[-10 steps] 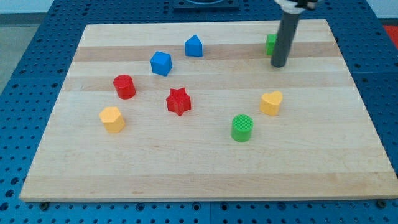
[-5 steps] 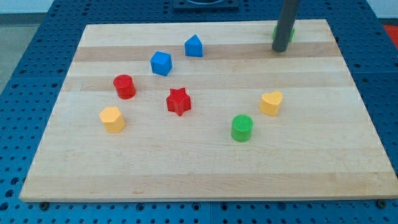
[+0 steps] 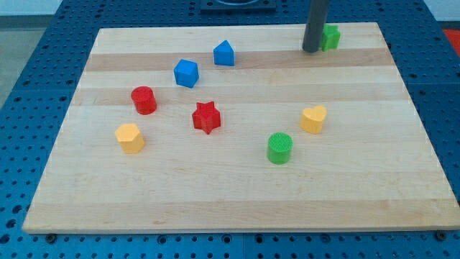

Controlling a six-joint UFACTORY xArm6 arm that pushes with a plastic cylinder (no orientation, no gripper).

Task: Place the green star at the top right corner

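The green star (image 3: 330, 37) lies near the top right of the wooden board (image 3: 237, 194), a little left of the corner, partly hidden by my rod. My tip (image 3: 311, 50) rests on the board right against the star's left side, slightly below it.
A green cylinder (image 3: 279, 147) and a yellow heart (image 3: 313, 119) lie right of centre. A red star (image 3: 206, 117), a red cylinder (image 3: 144, 100) and a yellow block (image 3: 130, 137) lie on the left. Two blue blocks (image 3: 186, 73) (image 3: 224, 53) lie at the upper middle.
My tip has moved up from below the green star and then to its left side. The star has shifted up and to the right, toward the corner.
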